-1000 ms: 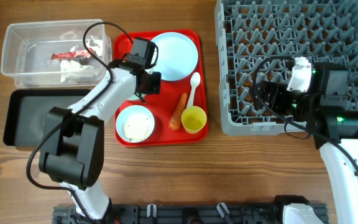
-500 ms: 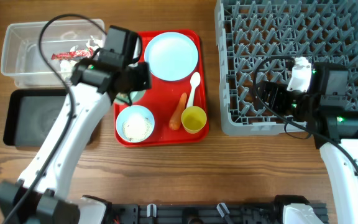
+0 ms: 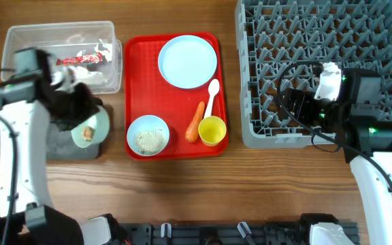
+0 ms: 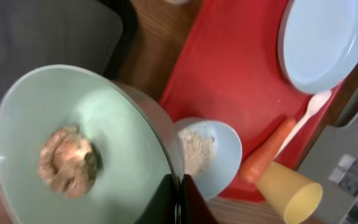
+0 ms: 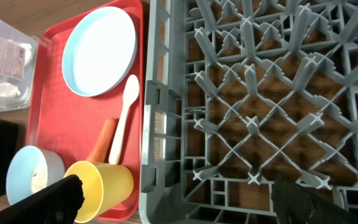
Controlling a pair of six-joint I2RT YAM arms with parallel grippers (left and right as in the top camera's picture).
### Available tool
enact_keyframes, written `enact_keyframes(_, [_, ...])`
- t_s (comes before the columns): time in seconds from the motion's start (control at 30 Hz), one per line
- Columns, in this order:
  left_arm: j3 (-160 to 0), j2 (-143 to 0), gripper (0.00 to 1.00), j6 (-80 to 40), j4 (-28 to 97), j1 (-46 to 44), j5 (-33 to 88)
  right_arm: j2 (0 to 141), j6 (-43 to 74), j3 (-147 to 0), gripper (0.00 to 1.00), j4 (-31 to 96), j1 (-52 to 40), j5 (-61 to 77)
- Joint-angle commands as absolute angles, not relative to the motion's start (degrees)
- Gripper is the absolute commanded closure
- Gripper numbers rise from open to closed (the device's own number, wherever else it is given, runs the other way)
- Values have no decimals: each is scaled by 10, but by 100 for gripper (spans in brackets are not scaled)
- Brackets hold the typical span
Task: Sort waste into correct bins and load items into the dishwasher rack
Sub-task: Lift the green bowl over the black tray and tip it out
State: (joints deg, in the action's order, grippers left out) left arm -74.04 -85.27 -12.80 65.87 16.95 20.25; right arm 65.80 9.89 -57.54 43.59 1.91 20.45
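Note:
My left gripper (image 3: pixel 80 116) is shut on the rim of a pale blue-green bowl (image 3: pixel 87 131) that holds a small brown food scrap (image 3: pixel 85 134). It holds the bowl above the black tray (image 3: pixel 63 148), which my arm mostly hides. In the left wrist view the fingers (image 4: pixel 180 198) pinch the bowl's rim (image 4: pixel 123 143), with the scrap (image 4: pixel 67 163) inside. The second bowl (image 3: pixel 148 135) with rice, the carrot (image 3: pixel 195 121), yellow cup (image 3: pixel 211 131), white spoon (image 3: pixel 211 95) and blue plate (image 3: pixel 187 61) lie on the red tray (image 3: pixel 141 75). My right gripper (image 5: pixel 176 202) is open and empty over the front left corner of the rack (image 3: pixel 318 41).
The clear tub (image 3: pixel 19 68) at the back left holds a red wrapper (image 3: pixel 80 60) and white tissue (image 3: pixel 90 78). The rack stands close against the red tray's right edge. Bare wooden table lies along the front.
My left arm has lifted the bowl with the scrap off the red tray and swung it left over the black tray. The right arm has not moved.

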Motion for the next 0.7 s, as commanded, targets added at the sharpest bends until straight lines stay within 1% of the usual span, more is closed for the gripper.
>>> enact_keyframes(0.0, [-696,-846,96,-50,607,270,342,662,105,-586,0,434,17,193])
enact_keyframes(0.1, [-659,-855,96,-30,544,335,432,662,105,-586,0,434,17,193])
enact_keyframes(0.23, [-621,-893,96,-20,490,393,538,662,105,-586,0,435,17,193])
enact_keyframes(0.33, [-613,-927,96,8,480,417,601,662,105,-586,0,437,17,193])
enact_keyframes(0.47, [-613,-975,96,29,466,451,720,662,106,-586,0,442,17,193])
enact_keyframes(0.57, [-613,-1006,96,28,465,494,811,662,106,-586,0,449,17,193])
enact_keyframes(0.67, [-613,-1016,96,28,465,530,831,662,106,-586,0,452,17,193])
